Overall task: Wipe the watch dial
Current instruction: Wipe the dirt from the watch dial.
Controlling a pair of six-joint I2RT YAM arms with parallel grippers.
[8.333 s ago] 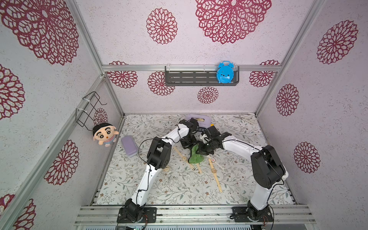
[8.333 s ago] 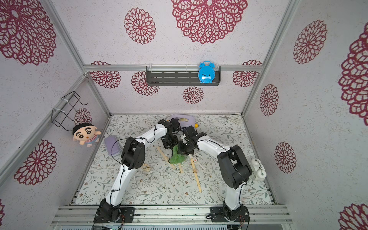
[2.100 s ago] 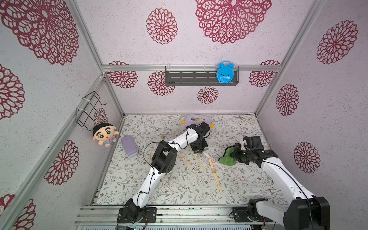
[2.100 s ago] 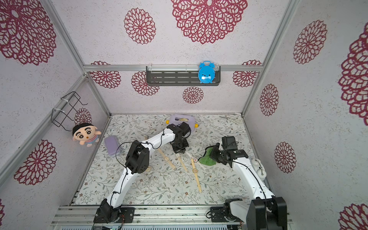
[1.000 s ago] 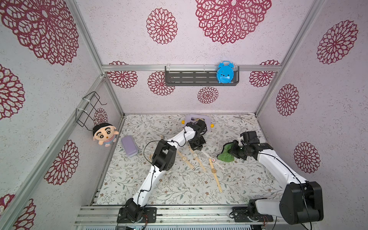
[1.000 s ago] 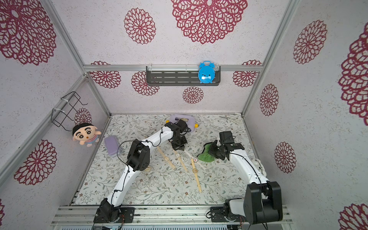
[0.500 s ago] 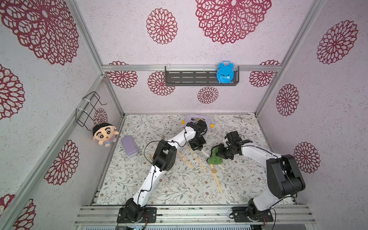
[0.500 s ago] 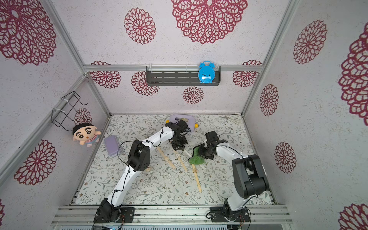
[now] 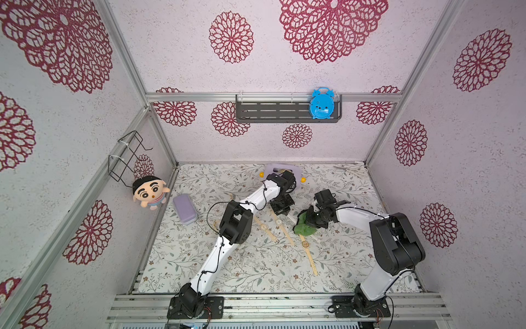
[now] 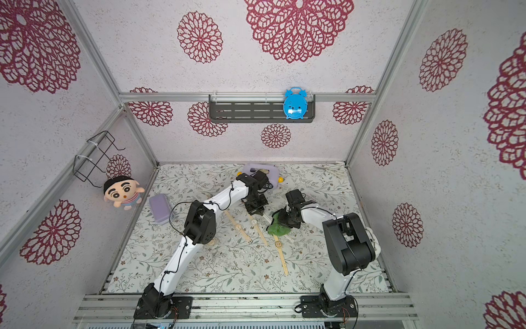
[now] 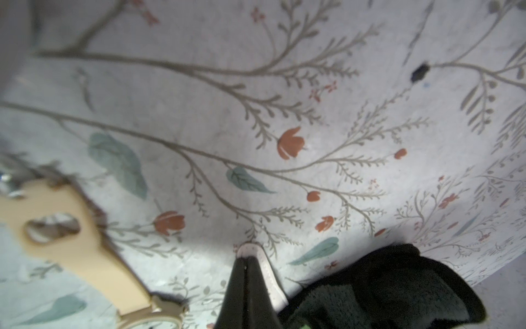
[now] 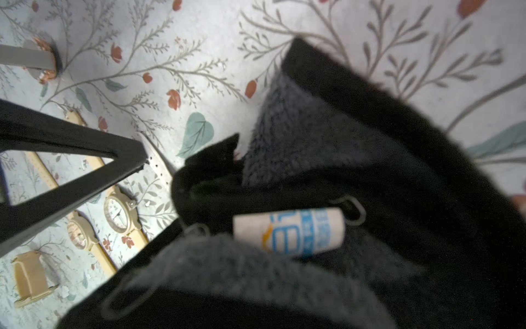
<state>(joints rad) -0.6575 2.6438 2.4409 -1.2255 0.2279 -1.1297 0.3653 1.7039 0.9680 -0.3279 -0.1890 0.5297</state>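
The right gripper (image 9: pixel 309 221), clamping the cloth (image 9: pixel 304 229), has swung back in beside the left gripper (image 9: pixel 281 212). That one is closed, pressing down the watch strap (image 11: pixel 269 273), so wiping looks imminent.

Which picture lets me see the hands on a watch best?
The right wrist view: the watch is close, with its hands visible. In both top views the watches are tiny. The left wrist view shows only a blurred strap.
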